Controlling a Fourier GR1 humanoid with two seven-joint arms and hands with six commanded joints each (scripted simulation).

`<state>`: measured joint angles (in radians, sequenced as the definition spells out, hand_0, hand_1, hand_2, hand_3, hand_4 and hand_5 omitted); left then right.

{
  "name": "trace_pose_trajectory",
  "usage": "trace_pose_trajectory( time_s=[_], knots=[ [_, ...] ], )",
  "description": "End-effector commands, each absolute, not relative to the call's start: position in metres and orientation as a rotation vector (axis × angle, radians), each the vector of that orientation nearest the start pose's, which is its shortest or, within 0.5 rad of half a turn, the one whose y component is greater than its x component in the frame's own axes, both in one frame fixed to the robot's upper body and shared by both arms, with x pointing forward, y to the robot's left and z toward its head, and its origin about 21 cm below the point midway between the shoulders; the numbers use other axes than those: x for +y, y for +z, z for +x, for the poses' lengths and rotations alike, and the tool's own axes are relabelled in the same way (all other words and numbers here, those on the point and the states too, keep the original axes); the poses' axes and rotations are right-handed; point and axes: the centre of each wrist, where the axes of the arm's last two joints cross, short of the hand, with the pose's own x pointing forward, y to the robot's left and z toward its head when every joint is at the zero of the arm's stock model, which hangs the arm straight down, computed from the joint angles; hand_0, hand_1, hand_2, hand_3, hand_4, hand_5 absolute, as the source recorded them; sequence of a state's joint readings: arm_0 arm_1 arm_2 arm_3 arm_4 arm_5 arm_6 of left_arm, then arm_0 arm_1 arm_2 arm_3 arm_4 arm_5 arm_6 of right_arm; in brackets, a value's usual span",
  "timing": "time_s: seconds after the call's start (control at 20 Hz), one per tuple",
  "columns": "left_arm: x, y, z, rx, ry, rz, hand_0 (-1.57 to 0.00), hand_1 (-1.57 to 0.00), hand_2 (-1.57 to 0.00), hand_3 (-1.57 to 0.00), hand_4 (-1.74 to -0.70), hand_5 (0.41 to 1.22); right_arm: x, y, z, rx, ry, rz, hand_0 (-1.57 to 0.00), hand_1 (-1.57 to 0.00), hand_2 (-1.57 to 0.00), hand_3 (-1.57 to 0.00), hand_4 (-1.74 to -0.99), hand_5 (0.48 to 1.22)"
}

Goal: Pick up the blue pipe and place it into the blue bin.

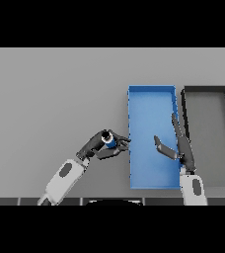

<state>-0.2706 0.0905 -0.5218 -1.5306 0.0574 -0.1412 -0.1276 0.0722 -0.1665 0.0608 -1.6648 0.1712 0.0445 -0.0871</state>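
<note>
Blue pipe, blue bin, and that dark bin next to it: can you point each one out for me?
blue pipe (pixel 109 142), head view, on its blue middle between the left hand's fingers.
blue bin (pixel 146 123), head view, on its bare floor.
dark bin (pixel 210 133), head view, on its grey floor.

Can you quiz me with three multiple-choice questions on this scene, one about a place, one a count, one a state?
1. Where is the blue pipe?
A. in the left robot hand, just left of the blue bin
B. in the dark bin
C. on the grey table, far left

2. How many bins are there?
A. one
B. two
C. three

3. The right robot hand is:
A. closed on the pipe
B. a fist
C. open over the blue bin

Answers: A, its fingers curl round the pipe; B, blue and dark side by side; C, fingers straight, holding nothing.
</note>
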Motion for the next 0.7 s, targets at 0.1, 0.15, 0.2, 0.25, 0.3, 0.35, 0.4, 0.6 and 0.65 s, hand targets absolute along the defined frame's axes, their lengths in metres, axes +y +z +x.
trace_pose_trajectory(
  time_s=[0.1, 0.15, 0.2, 0.25, 0.3, 0.35, 0.4, 0.6, 0.65],
  knots=[
    [0.098, 0.047, 0.263, -1.742, -0.717, -0.572, -1.56, -1.56, -1.57, -1.57, -1.47, 1.219, -0.262, 0.012, 0.233, -1.666, 0.346, -0.197, 0.0, 0.0, 0.0, 0.0, -1.158, 0.643],
    [0.095, 0.05, 0.263, -1.738, -0.729, -0.569, -1.57, -1.57, -1.57, -1.57, -1.47, 1.219, -0.261, 0.013, 0.231, -1.682, 0.34, -0.19, 0.0, 0.0, 0.0, 0.0, -1.155, 0.642],
    [0.095, 0.049, 0.264, -1.727, -0.732, -0.568, -1.57, -1.57, -1.57, -1.57, -1.47, 1.22, -0.263, 0.011, 0.231, -1.67, 0.344, -0.198, 0.0, 0.0, 0.0, 0.0, -1.151, 0.643],
    [0.091, 0.049, 0.263, -1.722, -0.736, -0.573, -1.57, -1.57, -1.57, -1.57, -1.47, 1.22, -0.262, 0.01, 0.226, -1.674, 0.335, -0.213, 0.0, 0.0, 0.0, 0.0, -1.145, 0.643],
    [0.096, 0.047, 0.266, -1.72, -0.735, -0.559, -1.57, -1.57, -1.57, -1.57, -1.47, 1.22, -0.26, 0.008, 0.218, -1.682, 0.319, -0.236, 0.0, 0.0, 0.0, 0.0, -1.141, 0.643],
    [0.095, 0.046, 0.265, -1.72, -0.731, -0.567, -1.57, -1.57, -1.57, -1.57, -1.47, 1.22, -0.256, 0.007, 0.208, -1.686, 0.298, -0.267, 0.0, 0.0, 0.0, 0.0, -1.139, 0.643],
    [0.095, 0.048, 0.263, -1.729, -0.726, -0.579, -1.57, -1.57, -1.57, -1.57, -1.47, 1.22, -0.253, 0.006, 0.197, -1.686, 0.274, -0.302, 0.0, 0.0, 0.0, 0.0, -1.138, 0.643],
    [0.097, 0.047, 0.268, -1.724, -0.743, -0.561, -1.57, -1.57, -1.57, -1.57, -1.47, 1.22, -0.239, 0.013, 0.162, -1.668, 0.188, -0.428, 0.0, 0.0, 0.0, 0.0, -1.184, 0.642],
    [0.097, 0.046, 0.265, -1.724, -0.743, -0.577, -1.57, -1.57, -1.57, -1.57, -1.47, 1.22, -0.239, 0.018, 0.16, -1.688, 0.18, -0.43, 0.0, 0.0, -0.02, 0.0, -1.187, 0.642]
  ],
)
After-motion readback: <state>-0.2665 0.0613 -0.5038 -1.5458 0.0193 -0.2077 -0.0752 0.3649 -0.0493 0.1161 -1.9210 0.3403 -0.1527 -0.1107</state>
